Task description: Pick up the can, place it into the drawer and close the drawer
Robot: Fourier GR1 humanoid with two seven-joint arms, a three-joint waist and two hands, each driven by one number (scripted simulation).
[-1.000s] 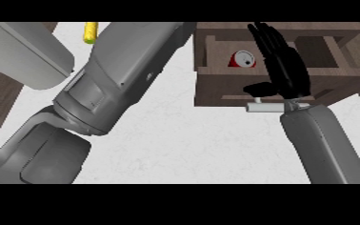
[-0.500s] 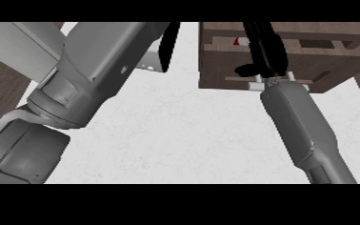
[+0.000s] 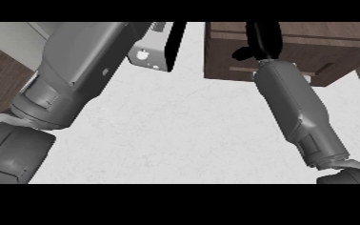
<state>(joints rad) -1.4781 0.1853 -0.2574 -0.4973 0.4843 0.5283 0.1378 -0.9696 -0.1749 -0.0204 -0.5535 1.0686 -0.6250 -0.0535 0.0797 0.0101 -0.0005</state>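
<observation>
Drawer dark wood, boxy; black right hand over it.

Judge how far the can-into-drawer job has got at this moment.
Done, apparently: no can shows on the counter. In hand: the right hand lies straight-fingered over the wooden drawer, likely pushing. Left: whether it's fully shut can't be told.

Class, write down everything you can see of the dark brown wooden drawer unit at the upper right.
The dark brown wooden drawer unit stands on the pale counter, cut off by the view's top and right edges. Its grain runs sideways, with lighter ledges across it. The black right hand lies against it, fingers straight; the grey right forearm hides part of its lower edge.
</observation>
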